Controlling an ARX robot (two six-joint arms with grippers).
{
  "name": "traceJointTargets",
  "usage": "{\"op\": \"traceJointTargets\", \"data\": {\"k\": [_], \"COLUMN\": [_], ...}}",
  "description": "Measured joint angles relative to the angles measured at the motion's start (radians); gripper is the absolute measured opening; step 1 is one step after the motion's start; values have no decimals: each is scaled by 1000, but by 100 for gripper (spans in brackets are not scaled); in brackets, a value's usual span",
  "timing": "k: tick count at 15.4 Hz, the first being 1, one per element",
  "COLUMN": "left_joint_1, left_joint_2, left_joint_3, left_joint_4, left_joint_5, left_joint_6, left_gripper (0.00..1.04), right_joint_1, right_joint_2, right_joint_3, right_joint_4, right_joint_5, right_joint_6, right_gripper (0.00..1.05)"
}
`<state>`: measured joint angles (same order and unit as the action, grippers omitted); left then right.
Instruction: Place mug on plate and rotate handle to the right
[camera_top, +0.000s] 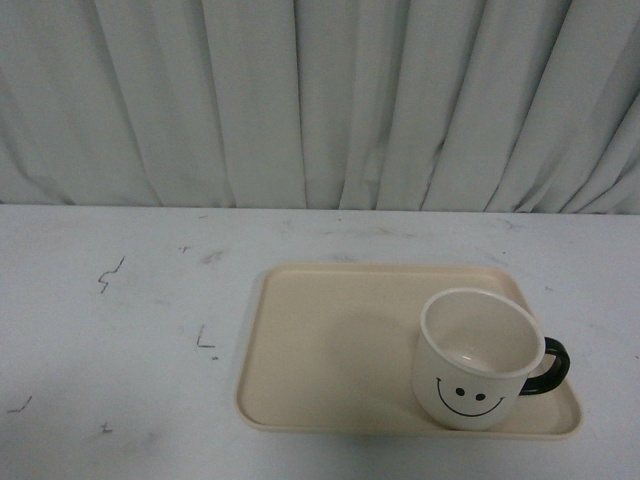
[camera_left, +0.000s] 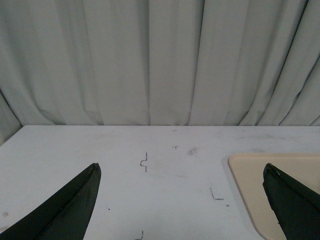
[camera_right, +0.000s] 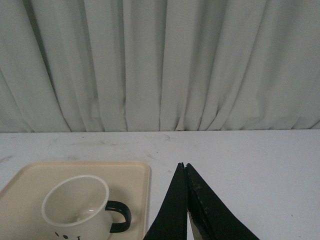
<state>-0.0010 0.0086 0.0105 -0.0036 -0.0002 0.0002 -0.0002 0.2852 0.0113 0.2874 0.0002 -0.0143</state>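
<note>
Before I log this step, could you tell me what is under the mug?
The mug stands on the plate, near its front right corner. The patch of plate beneath its base is covered, so that part cannot be seen.

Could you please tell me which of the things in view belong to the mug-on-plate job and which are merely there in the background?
Belongs to the job:
- mug, standing on the plate
- plate
- handle, pointing right in the front view

Merely there:
- table with dark scuff marks
- curtain
- left gripper, open, holding nothing
- right gripper, shut, holding nothing
</note>
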Motion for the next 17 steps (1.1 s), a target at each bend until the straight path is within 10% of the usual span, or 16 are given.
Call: {"op": "traceJointTargets", "data": {"k": [15, 17], "left_joint_1": [0, 0], "left_joint_2": [0, 0], "left_joint_3": [0, 0], "left_joint_4": [0, 0], "left_joint_5": [0, 0], "left_joint_6": [0, 0], "left_gripper": [98, 98], "right_joint_1": [0, 0], "right_joint_2": [-282, -282], "right_joint_3": [0, 0], "right_joint_4": [-292, -292], "right_joint_5": [0, 0], "right_joint_6": [0, 0], "right_gripper": [2, 24]}}
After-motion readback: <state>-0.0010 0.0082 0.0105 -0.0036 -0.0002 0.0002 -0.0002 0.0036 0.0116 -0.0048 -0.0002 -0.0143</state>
